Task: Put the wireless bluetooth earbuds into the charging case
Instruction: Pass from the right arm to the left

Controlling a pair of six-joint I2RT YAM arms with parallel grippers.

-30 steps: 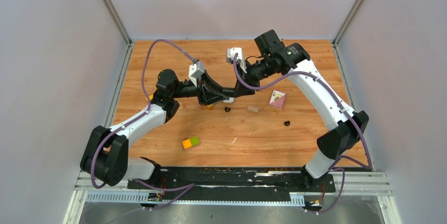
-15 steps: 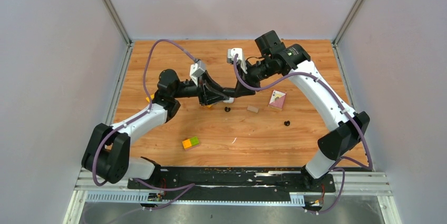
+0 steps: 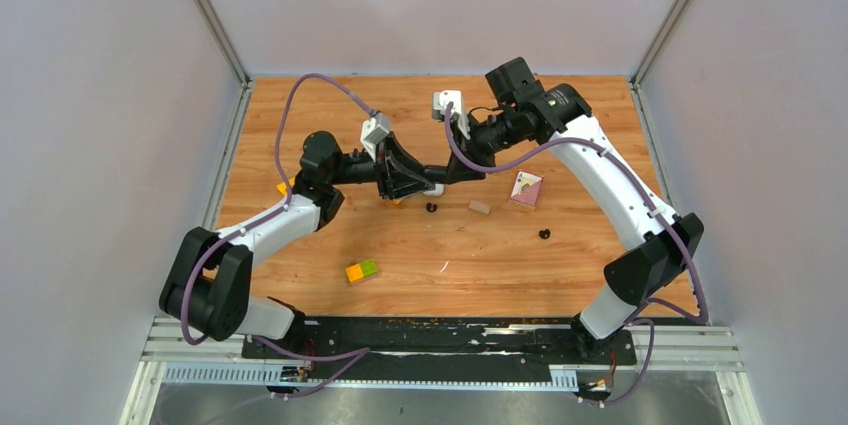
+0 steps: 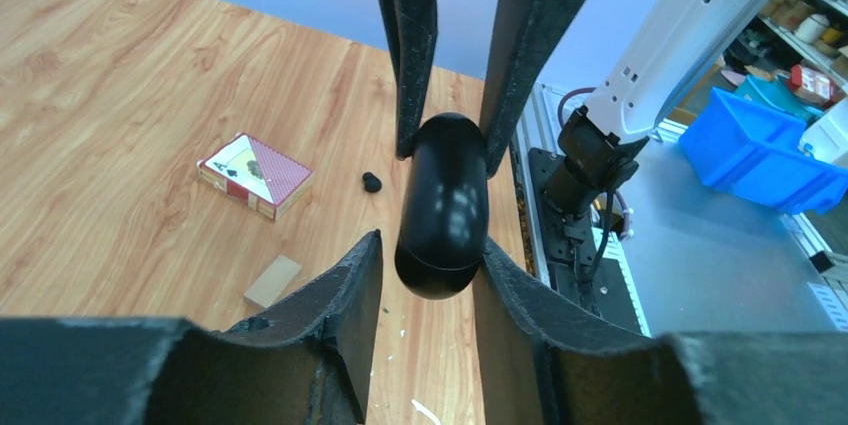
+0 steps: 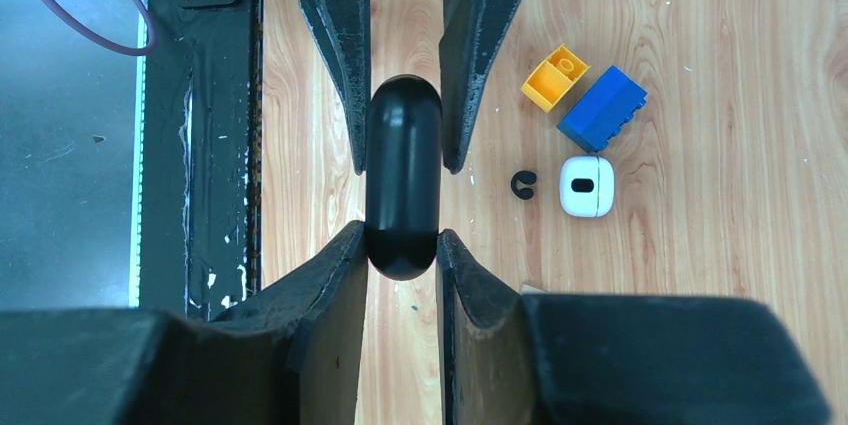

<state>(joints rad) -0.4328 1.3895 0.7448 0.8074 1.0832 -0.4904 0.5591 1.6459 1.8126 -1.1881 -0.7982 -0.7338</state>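
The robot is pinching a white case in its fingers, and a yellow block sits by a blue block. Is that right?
Not quite: the case it pinches is black, not white, as the right wrist view shows. The yellow block does sit by the blue block.

The charging case (image 5: 402, 180) hung between my left gripper (image 4: 430, 245) and right gripper (image 5: 400, 237) above the middle of the table (image 3: 420, 295). Just before it lay one earbud (image 3: 431, 208); rightward, a small block (image 3: 480, 207), then a card box (image 3: 526, 189); joined blocks (image 3: 362, 271) sat nearer me, front-left.
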